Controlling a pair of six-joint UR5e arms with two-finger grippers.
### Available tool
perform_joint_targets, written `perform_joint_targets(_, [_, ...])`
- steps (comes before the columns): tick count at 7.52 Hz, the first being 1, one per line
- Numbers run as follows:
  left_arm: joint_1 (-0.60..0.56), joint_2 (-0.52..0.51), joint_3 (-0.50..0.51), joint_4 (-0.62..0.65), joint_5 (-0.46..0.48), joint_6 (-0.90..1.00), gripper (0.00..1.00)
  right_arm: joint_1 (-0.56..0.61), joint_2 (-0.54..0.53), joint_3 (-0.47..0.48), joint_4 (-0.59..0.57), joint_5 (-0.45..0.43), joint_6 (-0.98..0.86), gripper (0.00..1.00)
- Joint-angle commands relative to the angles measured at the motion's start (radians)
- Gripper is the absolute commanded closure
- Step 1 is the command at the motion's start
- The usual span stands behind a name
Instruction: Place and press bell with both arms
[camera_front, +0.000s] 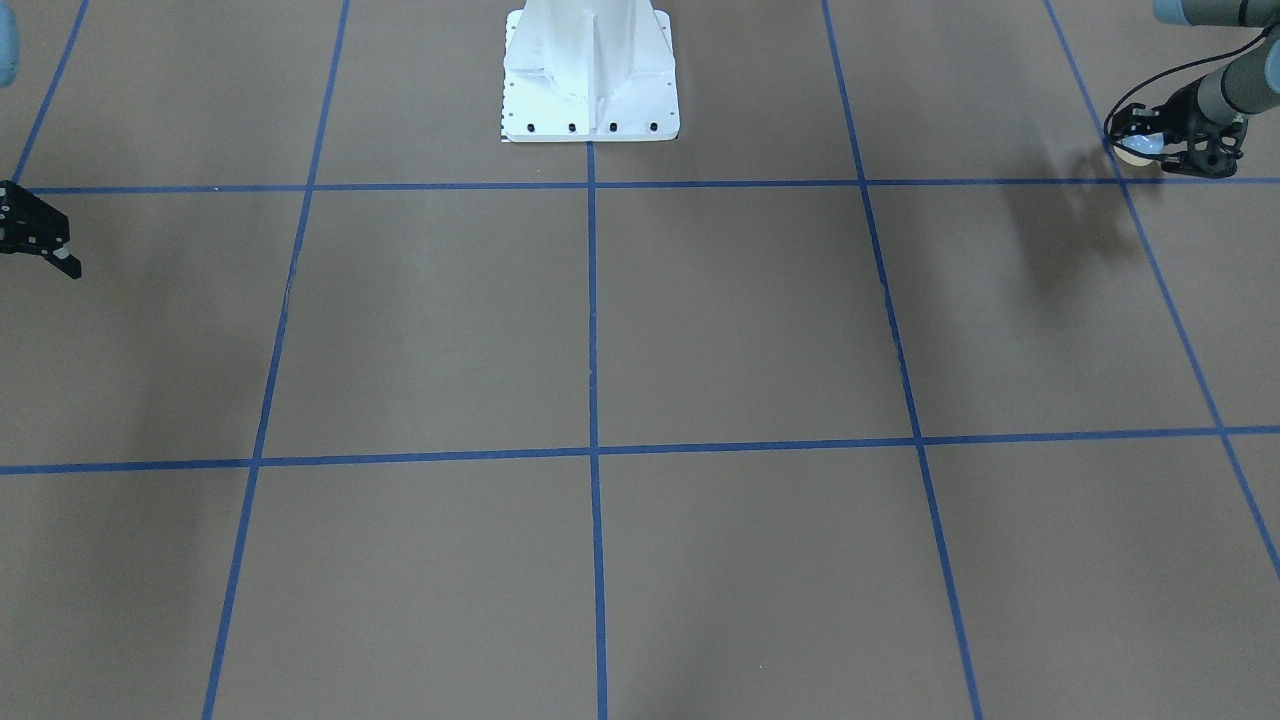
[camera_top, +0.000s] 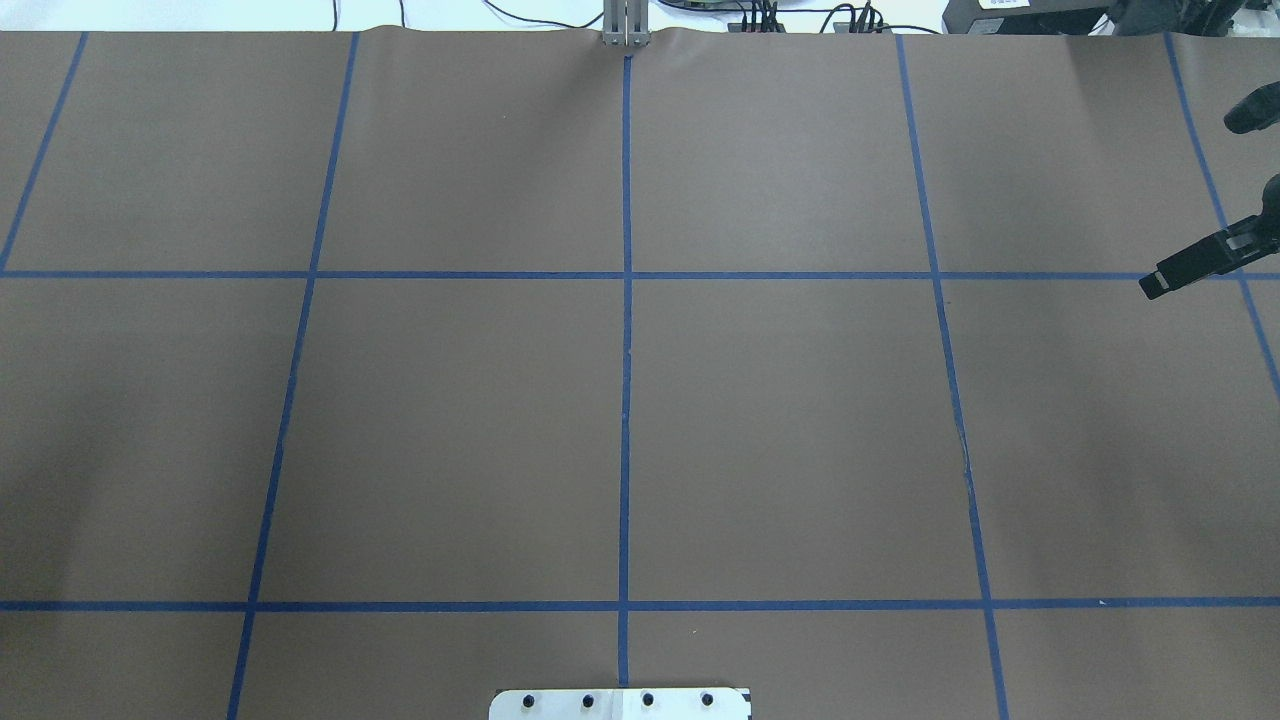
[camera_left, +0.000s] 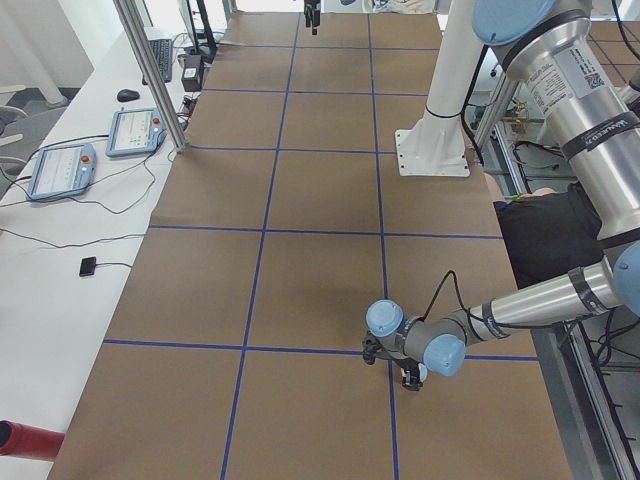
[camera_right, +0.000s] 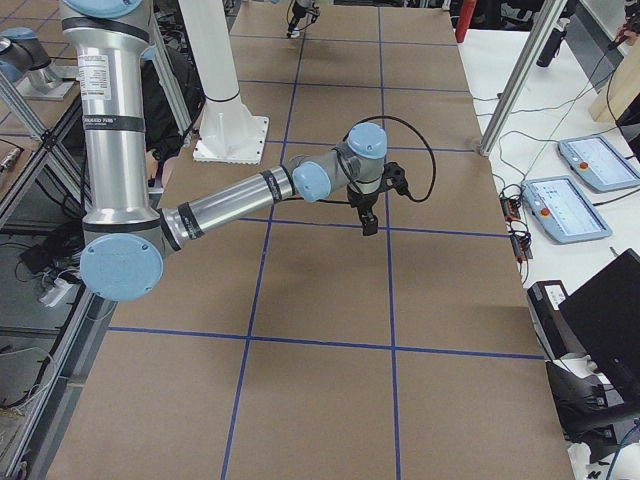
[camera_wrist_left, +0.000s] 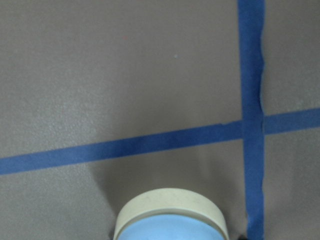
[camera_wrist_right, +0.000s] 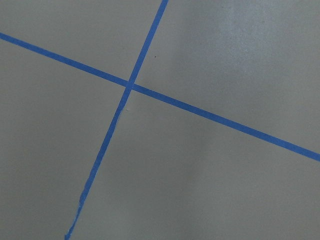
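The bell (camera_front: 1137, 149) is pinched in the left gripper (camera_front: 1145, 140), jaws closed on its sides, well out to the robot's left of the white pedestal (camera_front: 590, 90), just by a blue tape crossing (camera_wrist_left: 251, 127). Whether it touches the table (camera_front: 740, 320) can't be told. The right gripper (camera_front: 45, 245) hangs far off on the pedestal's opposite side, holding nothing, its jaws wide open. Whether picking up or placing is the step in hand can't be told, nor, then, what comes next.

Light-blue bell (camera_wrist_left: 170, 222), cream base, held in left gripper (camera_front: 1140, 148) near tape crossing (camera_wrist_left: 251, 125)
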Motion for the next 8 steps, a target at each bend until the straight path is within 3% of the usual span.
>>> perform_joint_targets(1, [-0.001,0.015,-0.073,0.001,-0.004,0.002,0.85,-0.001,0.000,0.001,0.000,0.001,0.001,0.00])
perform_joint_targets(3, [-0.012,0.034,-0.169,0.026,-0.012,-0.004,0.91,-0.001,0.002,0.003,0.000,0.001,0.000,0.00])
perform_joint_targets(5, [-0.043,-0.004,-0.292,0.238,-0.011,-0.005,0.91,-0.001,0.002,0.001,0.008,0.000,0.001,0.00])
perform_joint_targets(6, [-0.046,-0.079,-0.346,0.373,-0.008,-0.005,0.91,-0.001,0.002,0.001,0.008,0.000,0.001,0.00])
perform_joint_targets(8, [-0.073,-0.333,-0.381,0.670,-0.003,-0.005,0.91,-0.001,0.003,0.000,0.008,0.000,0.000,0.00])
